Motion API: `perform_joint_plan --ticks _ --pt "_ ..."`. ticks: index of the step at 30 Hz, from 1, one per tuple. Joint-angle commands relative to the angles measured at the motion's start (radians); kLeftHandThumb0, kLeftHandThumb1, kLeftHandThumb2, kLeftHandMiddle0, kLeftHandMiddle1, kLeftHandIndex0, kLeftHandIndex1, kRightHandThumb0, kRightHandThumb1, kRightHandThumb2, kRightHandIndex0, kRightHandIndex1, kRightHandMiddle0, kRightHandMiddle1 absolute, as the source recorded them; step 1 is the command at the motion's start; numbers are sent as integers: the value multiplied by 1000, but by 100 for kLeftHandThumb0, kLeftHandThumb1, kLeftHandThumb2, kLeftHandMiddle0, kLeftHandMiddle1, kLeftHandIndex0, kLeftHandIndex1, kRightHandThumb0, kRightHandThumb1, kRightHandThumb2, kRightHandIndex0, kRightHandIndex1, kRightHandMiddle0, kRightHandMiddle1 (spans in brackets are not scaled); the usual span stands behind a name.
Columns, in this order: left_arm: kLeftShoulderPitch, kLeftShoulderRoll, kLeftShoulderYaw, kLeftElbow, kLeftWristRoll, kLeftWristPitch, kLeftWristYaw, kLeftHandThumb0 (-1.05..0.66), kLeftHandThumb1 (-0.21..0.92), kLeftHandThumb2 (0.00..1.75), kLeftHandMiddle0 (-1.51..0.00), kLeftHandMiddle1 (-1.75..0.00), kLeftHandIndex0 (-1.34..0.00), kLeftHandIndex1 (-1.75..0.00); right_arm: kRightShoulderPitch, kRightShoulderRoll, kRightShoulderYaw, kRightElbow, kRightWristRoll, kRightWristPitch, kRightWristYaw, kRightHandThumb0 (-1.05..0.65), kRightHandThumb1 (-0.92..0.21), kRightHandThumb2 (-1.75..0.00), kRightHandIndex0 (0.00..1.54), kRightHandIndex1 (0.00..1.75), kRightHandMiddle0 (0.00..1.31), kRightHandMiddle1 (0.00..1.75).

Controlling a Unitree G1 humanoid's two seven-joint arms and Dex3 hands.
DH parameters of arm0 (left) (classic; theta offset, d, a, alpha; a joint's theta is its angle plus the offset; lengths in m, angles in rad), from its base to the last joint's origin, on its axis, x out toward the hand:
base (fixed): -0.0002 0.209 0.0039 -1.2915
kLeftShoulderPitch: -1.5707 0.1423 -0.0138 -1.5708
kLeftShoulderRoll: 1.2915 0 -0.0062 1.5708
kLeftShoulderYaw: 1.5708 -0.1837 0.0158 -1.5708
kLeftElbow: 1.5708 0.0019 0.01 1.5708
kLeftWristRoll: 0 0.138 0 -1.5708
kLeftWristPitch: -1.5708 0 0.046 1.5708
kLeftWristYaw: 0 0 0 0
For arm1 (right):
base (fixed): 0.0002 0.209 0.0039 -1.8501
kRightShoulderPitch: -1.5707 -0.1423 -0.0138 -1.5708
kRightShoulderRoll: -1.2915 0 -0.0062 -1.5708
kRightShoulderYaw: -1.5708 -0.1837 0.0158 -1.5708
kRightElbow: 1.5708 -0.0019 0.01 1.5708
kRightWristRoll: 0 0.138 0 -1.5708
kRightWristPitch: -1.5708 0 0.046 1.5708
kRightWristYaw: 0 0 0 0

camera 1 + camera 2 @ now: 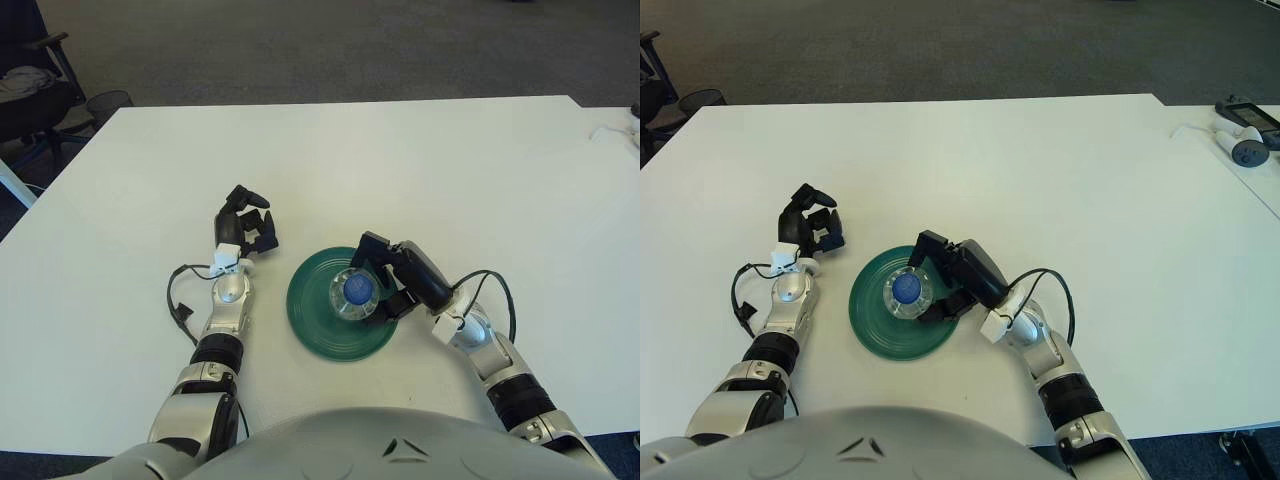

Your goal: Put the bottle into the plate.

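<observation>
A clear bottle with a blue cap (357,291) stands upright on the dark green plate (318,336), seen from above, a little right of the plate's middle. My right hand (382,276) reaches in from the right and is shut on the bottle, with one finger behind it and the others in front. My left hand (246,224) shows just left of the plate on the white table (420,170); its fingers are loosely curled and hold nothing.
A white device with a cable (1240,140) lies at the table's far right edge. Off the table's left corner are a black office chair (25,90) and a mesh wastebasket (106,104). A thin black cable (180,300) loops beside my left forearm.
</observation>
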Motion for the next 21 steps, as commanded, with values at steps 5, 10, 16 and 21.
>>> perform_joint_plan --ticks 5,10,16,21 --pt "82 -4 -8 45 22 3 7 -49 24 141 -121 -175 -67 -175 -18 -15 4 36 -17 -4 -14 -46 -38 -122 106 175 56 175" --pt "81 -3 -9 48 30 0 15 -50 24 141 -122 -175 -67 -175 -24 -16 6 45 -15 -2 -16 -46 -38 -123 107 175 56 175" --pt "80 -6 -7 49 21 -2 7 -50 24 141 -121 -175 -67 -175 -28 -15 5 46 -1 2 -13 -46 -39 -122 106 175 56 175" --pt "81 -7 -6 45 17 9 4 -49 24 141 -121 -175 -67 -175 -37 -12 0 46 14 5 -12 -45 -40 -120 105 175 54 175"
